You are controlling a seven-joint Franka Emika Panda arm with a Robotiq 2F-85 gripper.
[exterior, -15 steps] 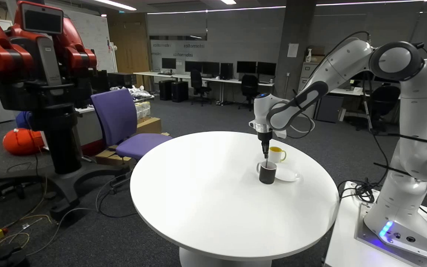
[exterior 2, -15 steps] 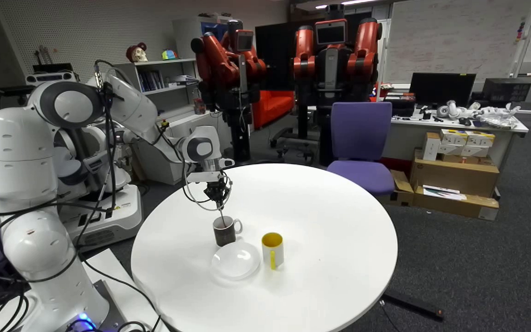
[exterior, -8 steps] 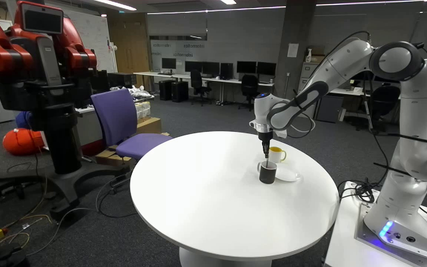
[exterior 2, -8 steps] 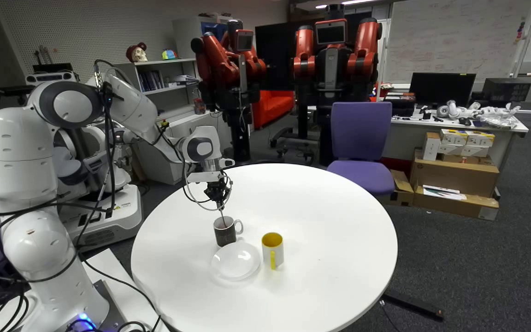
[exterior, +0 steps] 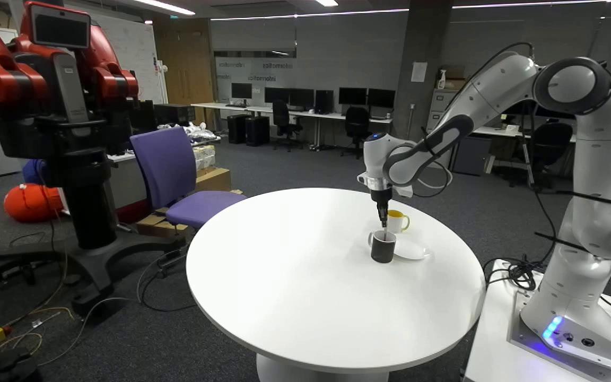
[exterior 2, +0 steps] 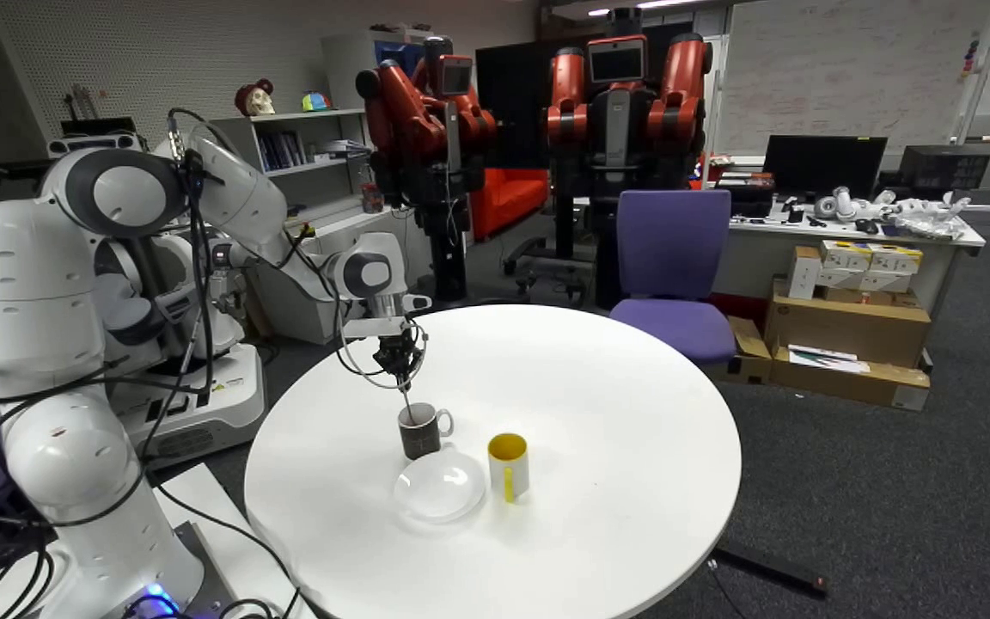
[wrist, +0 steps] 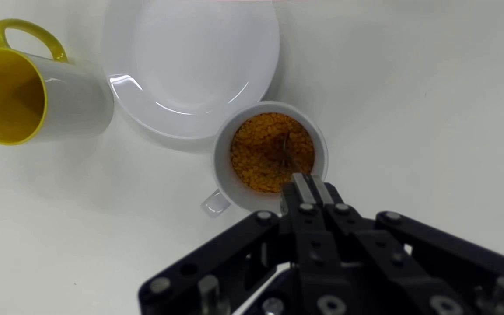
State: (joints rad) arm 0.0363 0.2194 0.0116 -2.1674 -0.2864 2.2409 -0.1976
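Dark mug point(exterior 2: 420, 440) = ref. pt: stands upright on round white table point(exterior: 305, 297), white handle facing away from the arm's base point(exterior: 576, 318). Base sits on a white stand point(exterior: 488, 350), well apart from dark mug.

Arm point(exterior 2: 246, 193) pose: lower column approx. vertical, elbow bent high, forearm sloping down twd dark mug. Wrist folds so the gripper point(wrist: 311, 186) pts more or less straight down, its end just above the mug's opening.

Jaws pressed tog., pinching upper end of a thin metal utensil point(wrist: 292, 161). Utensil runs down w/ slight lean into dark mug; lower end sunk in orange grains point(wrist: 254, 168) there, so can't tell tip shape.

White plate point(wrist: 190, 57) lies flat right beside dark mug; in wrist view mug rim overlaps plate edge, contact unclear. Yellow-and-white mug point(wrist: 77, 100) also upright, apart from dark mug & nr the plate's edge; yellow inside, yellow handle. Purple chair point(exterior 2: 675, 249) at table's edge, well apart from dark mug.
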